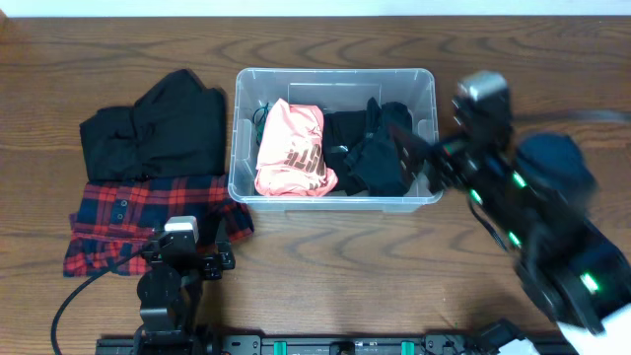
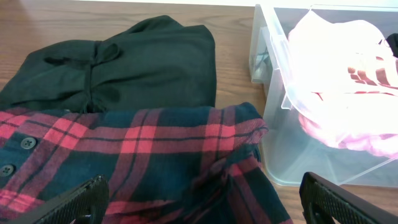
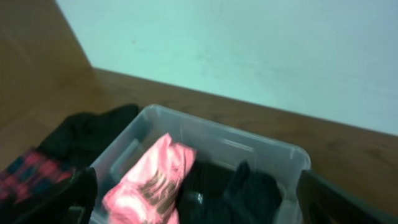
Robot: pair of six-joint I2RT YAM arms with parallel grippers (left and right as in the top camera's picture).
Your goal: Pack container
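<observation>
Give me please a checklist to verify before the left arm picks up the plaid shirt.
1. Left jaws open and empty: ok.
2. Plaid shirt lies right before the left jaws: ok.
3. Container has free room: ok.
4. Pink garment lies inside the container: ok.
5. Right jaws clear of the container rim: cannot tell, the overhead view is blurred there.

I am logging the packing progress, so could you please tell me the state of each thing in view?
Container: open, no lid, partly filled.
Pink shirt: loosely folded, inside the container's left part.
Black clothes: bunched, inside the container's right part.
Black shirt: folded on the table, outside the container.
Plaid shirt: folded on the table, corner rumpled.
Left gripper: open, empty.
Right gripper: open, empty.
</observation>
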